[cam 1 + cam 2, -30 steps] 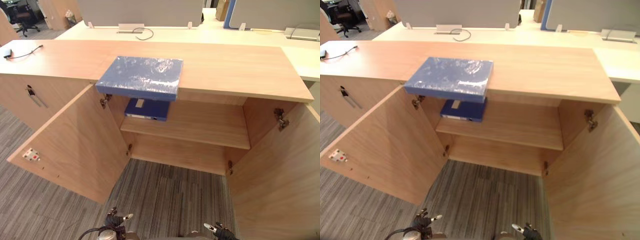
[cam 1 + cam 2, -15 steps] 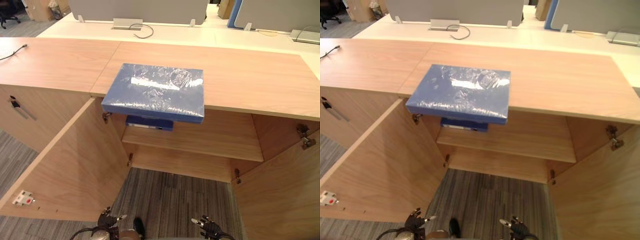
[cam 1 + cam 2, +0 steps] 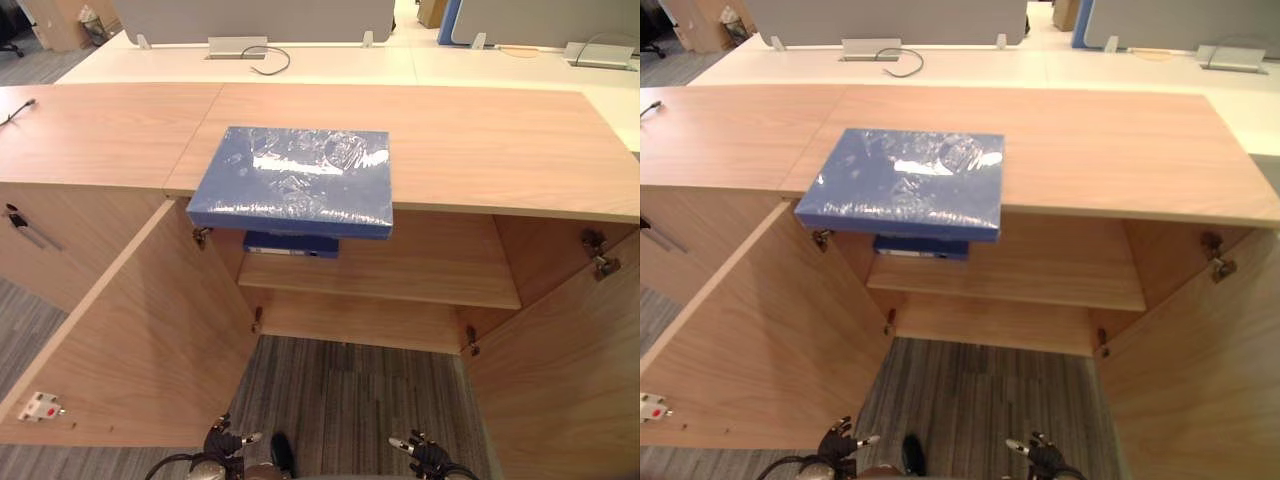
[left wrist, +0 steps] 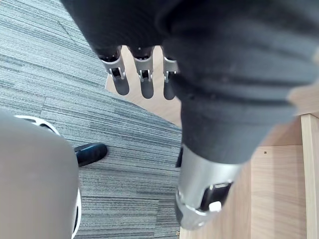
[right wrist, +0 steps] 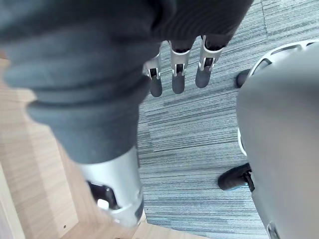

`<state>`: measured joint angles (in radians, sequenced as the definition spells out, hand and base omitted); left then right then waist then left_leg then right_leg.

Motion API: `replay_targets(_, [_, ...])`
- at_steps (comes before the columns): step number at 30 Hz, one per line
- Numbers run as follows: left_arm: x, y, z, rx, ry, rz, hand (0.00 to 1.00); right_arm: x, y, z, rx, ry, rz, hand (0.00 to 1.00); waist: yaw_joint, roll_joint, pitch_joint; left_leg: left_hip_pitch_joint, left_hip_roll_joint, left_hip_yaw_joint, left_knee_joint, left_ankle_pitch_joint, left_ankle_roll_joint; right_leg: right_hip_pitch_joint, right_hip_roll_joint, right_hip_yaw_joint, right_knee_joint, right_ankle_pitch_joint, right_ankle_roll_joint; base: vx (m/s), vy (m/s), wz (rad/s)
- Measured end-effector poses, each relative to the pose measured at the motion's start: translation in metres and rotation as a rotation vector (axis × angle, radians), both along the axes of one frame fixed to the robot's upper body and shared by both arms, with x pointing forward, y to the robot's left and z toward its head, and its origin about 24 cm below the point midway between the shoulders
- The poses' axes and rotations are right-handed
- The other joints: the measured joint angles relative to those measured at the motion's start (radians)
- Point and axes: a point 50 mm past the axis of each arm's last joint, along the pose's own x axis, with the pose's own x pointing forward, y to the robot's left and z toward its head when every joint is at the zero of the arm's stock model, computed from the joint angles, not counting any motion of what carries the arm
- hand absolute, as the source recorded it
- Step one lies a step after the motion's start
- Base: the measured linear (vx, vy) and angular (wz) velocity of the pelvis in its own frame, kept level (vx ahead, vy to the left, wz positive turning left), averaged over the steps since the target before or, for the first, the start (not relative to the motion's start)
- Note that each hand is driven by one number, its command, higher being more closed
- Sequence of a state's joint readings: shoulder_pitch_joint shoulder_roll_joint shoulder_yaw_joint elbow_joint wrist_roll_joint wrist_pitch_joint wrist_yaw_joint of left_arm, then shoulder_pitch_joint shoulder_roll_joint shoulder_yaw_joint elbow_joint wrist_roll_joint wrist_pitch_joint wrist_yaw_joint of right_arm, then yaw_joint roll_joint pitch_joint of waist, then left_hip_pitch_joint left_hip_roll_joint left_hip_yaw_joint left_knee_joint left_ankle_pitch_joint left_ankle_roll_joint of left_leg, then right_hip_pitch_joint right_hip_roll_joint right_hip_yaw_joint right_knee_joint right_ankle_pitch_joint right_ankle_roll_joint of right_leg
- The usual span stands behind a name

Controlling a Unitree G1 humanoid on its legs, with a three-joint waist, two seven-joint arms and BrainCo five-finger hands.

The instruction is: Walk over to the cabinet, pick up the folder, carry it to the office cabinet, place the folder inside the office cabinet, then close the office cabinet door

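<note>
Folder [image 3: 292,178] lies flat on cabinet [image 3: 480,140] top, overhanging its front edge.

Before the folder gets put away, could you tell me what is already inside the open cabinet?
A second blue folder lies flat at the left end of the upper shelf. The wrapped folder overhanging the cabinet top covers its rear part.
</note>
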<state>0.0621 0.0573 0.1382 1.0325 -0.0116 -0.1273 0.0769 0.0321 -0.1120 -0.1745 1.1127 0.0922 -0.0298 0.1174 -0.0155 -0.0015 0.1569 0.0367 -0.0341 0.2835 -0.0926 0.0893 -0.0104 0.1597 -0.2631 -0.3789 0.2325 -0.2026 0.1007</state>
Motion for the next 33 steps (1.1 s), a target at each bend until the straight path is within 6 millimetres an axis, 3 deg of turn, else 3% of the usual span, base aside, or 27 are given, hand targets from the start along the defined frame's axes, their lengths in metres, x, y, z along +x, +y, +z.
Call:
replay_targets(1, [-0.003,-0.005,-0.002,-0.029,0.009,0.014,0.0,-0.001,-0.004,0.001,-0.011,0.001,0.001,0.0,-0.006,0.019,0.001,0.003,-0.002,-0.022,0.0,-0.005,0.007,-0.056,-0.024,0.002,0.136,0.002,-0.006,-0.02,0.119,-0.05])
replay_targets(2, [-0.005,-0.004,-0.003,-0.047,0.015,0.031,0.0,0.001,-0.006,0.002,-0.01,-0.01,-0.009,0.0,-0.008,0.022,0.002,0.021,-0.005,-0.022,0.001,-0.006,0.012,-0.108,-0.055,0.006,0.266,0.01,-0.02,-0.01,0.128,0.02])
replay_targets(4, [-0.005,-0.003,-0.003,-0.062,0.01,0.054,0.0,0.0,-0.004,0.002,-0.006,-0.012,-0.01,0.0,-0.019,0.027,0.0,0.039,-0.003,-0.028,0.0,-0.012,0.027,-0.133,-0.074,0.009,0.34,-0.003,-0.041,0.01,0.092,0.12])
replay_targets(6, [-0.003,0.001,-0.002,-0.066,-0.002,0.073,0.0,0.002,0.003,0.001,0.009,-0.019,-0.001,0.0,-0.023,0.022,-0.003,0.03,0.01,-0.057,0.001,-0.007,0.019,-0.142,-0.011,0.039,0.221,-0.037,-0.021,0.0,0.008,0.33])
replay_targets(7, [-0.002,0.002,-0.001,-0.064,-0.004,0.069,0.0,0.002,0.004,0.001,0.015,-0.017,0.001,0.0,-0.025,0.012,-0.008,0.023,0.008,-0.066,0.001,-0.003,0.014,-0.139,0.006,0.043,0.16,-0.027,-0.029,0.0,-0.059,0.46])
replay_targets(8, [0.002,0.004,0.001,-0.074,-0.026,0.083,0.0,-0.001,0.006,-0.001,0.026,-0.007,-0.006,0.0,-0.02,-0.007,-0.008,0.014,-0.002,-0.074,0.001,0.006,0.003,-0.129,0.02,0.037,0.059,0.006,-0.006,0.01,-0.068,0.26])
replay_targets(11, [-0.002,0.007,0.003,-0.122,-0.06,0.188,0.0,-0.001,0.009,-0.001,0.029,-0.003,0.002,0.0,-0.013,-0.003,-0.021,0.006,0.031,-0.071,0.001,0.01,-0.003,-0.098,0.069,0.032,-0.042,0.042,-0.013,0.07,-0.11,-0.06])
replay_targets(13, [0.009,0.009,0.011,-0.164,-0.14,0.238,0.0,-0.002,0.011,-0.002,0.035,-0.002,0.001,0.0,-0.007,-0.009,-0.031,-0.007,0.051,-0.073,0.002,0.01,-0.01,-0.085,0.101,0.025,-0.101,0.062,-0.021,0.09,-0.134,-0.04])
replay_targets(19, [0.059,-0.002,0.065,-0.35,-0.528,0.202,0.0,-0.001,0.012,-0.001,0.023,-0.001,0.052,0.0,-0.006,-0.011,-0.034,-0.003,0.058,-0.076,0.005,0.006,-0.017,-0.039,0.126,0.011,-0.157,0.068,-0.022,0.1,-0.088,0.03])
replay_targets(27, [0.081,-0.027,0.127,-0.538,-0.828,0.108,0.0,-0.001,0.021,-0.002,0.012,0.01,0.145,0.0,-0.003,-0.019,-0.062,0.001,0.063,-0.077,0.006,0.007,-0.018,-0.018,0.128,-0.004,-0.181,0.088,-0.029,0.03,-0.01,0.04])
replay_targets(33, [0.086,-0.031,0.15,-0.487,-0.92,0.059,0.0,0.002,0.031,-0.003,0.022,0.007,0.192,0.0,-0.001,-0.029,-0.068,0.0,0.063,-0.081,0.005,0.013,-0.023,-0.013,0.128,-0.012,-0.185,0.091,-0.028,-0.07,0.012,0.02])
